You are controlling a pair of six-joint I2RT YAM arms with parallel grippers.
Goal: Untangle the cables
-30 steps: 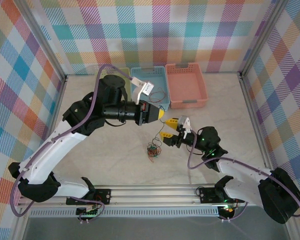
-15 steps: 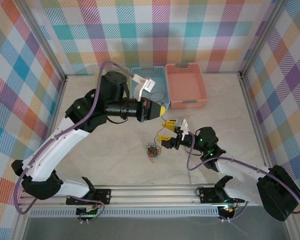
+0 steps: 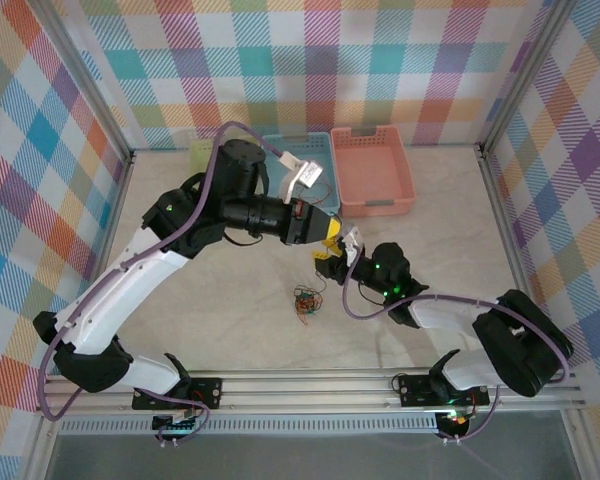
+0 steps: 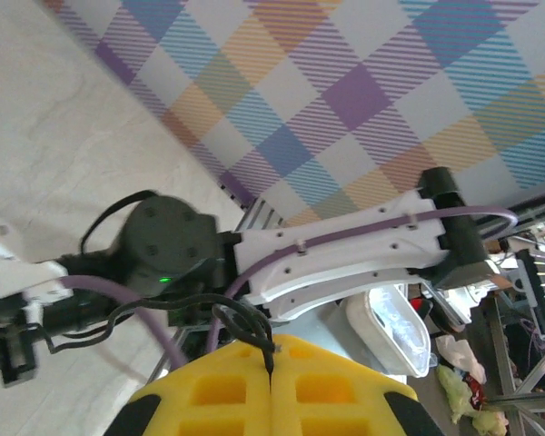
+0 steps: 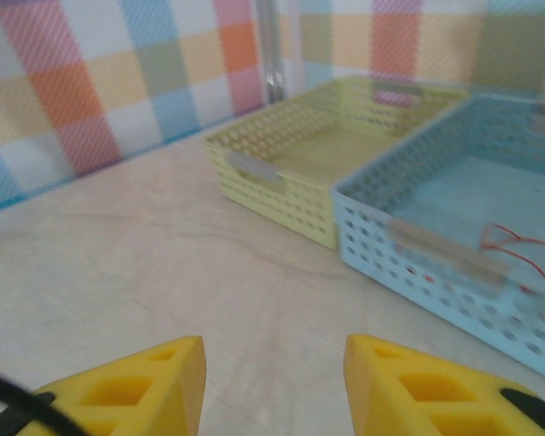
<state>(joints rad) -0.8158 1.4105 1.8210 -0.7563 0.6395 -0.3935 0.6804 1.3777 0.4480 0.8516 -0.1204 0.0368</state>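
Cables: a black cable [image 4: 269, 352] is pinched in the clenched left jaws; right jaws stand parted, released.

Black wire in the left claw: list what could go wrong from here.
1. The left claw pinches the black wire only at its very tips, so a tug might slip it free.
2. The open right claw sits well below the left one; they may bump if it rises.
3. The wire clump lies loose on the table; pulling could drag it whole instead of freeing a strand.
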